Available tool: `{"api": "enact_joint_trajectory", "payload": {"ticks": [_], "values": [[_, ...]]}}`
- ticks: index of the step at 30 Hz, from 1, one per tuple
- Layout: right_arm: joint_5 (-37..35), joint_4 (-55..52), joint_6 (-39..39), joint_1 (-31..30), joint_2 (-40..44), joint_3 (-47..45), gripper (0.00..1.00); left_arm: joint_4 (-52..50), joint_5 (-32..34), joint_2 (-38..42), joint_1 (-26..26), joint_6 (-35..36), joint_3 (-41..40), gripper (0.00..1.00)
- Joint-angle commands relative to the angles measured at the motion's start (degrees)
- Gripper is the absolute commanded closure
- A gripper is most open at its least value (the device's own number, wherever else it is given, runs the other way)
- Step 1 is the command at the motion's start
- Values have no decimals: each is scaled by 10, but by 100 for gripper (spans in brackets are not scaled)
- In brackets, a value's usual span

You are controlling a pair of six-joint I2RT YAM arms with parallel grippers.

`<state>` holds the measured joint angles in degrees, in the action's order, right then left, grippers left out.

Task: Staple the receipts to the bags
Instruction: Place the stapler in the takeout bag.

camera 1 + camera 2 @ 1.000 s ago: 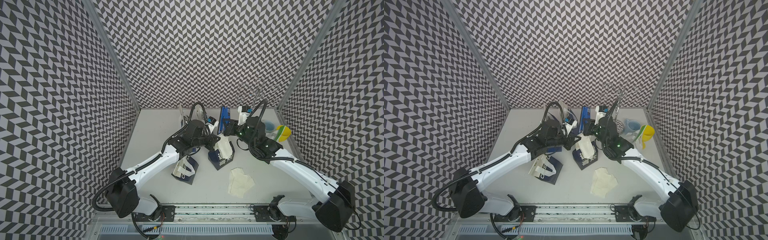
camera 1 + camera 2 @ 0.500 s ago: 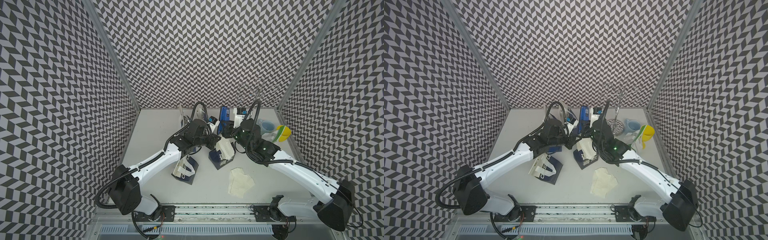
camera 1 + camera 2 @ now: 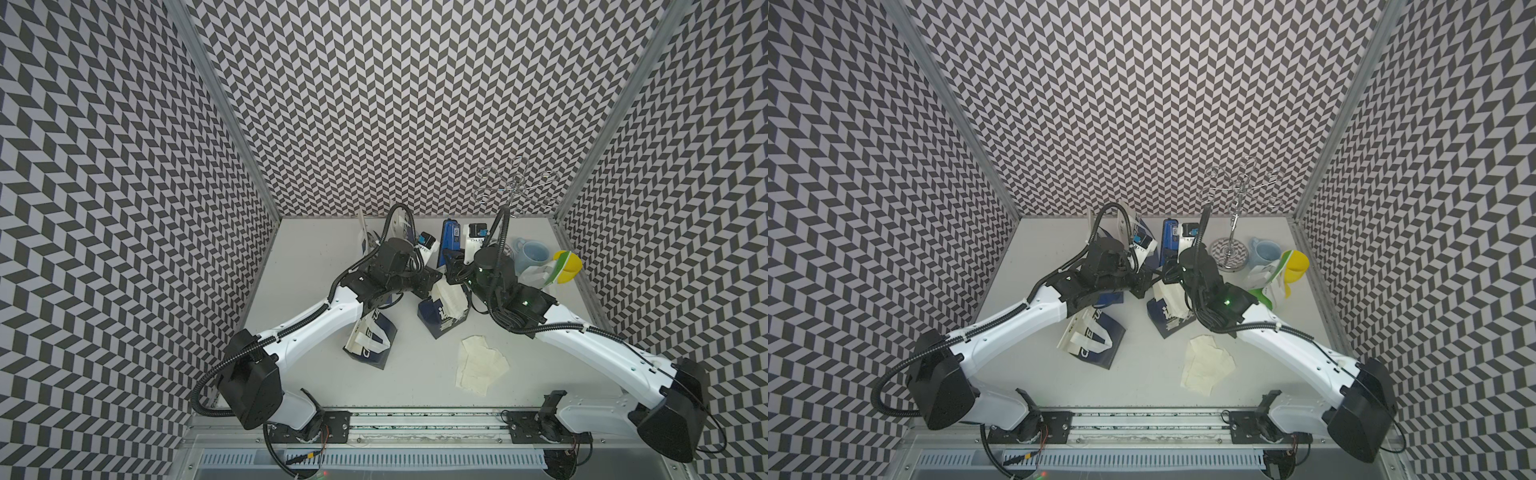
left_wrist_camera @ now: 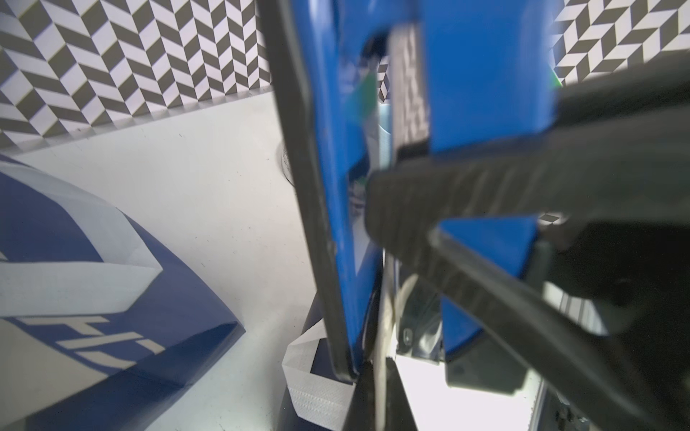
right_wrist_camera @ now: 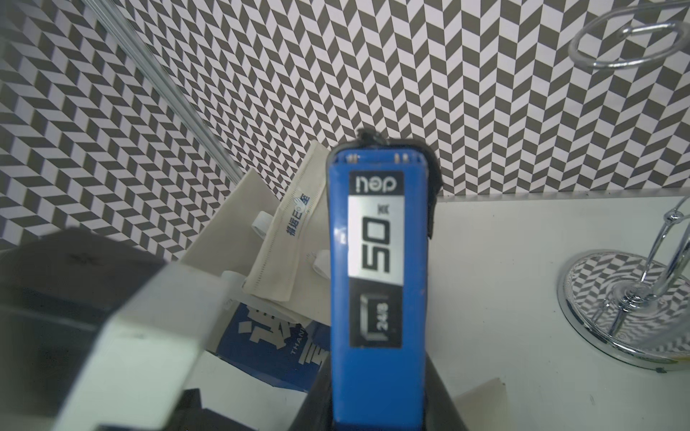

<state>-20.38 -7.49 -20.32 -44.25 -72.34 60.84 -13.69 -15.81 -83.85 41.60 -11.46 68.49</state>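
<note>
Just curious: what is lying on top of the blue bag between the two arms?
A pale receipt lies across the upper half of the bag. Its far edge is hidden beneath the right end effector.

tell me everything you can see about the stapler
The stapler is long, bright blue plastic on a black base, with a silver-and-black label reading 50 and 24/8. The right gripper clamps its near end between dark fingers; its far end points toward the back wall.
</note>
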Motion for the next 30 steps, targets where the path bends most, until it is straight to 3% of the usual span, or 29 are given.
{"api": "enact_joint_trajectory", "payload": {"ticks": [1, 10, 20, 23, 27, 30], "values": [[-21, 40, 23, -6, 30, -3, 100, 26, 35, 21, -4, 25, 1, 100], [1, 34, 54, -13, 49, -34, 100, 112, 43, 50, -4, 80, -59, 100], [-20, 14, 75, -66, 40, -38, 97, 210, 30, 60, -4, 72, -126, 100], [-26, 9, 78, -80, 37, -37, 91, 255, 26, 78, -4, 77, -155, 100], [5, 4, 77, -86, 45, -32, 70, 324, 13, 107, -4, 87, -201, 100], [37, -1, 78, -86, 57, -31, 60, 358, -1, 124, -4, 99, -226, 100]]}}
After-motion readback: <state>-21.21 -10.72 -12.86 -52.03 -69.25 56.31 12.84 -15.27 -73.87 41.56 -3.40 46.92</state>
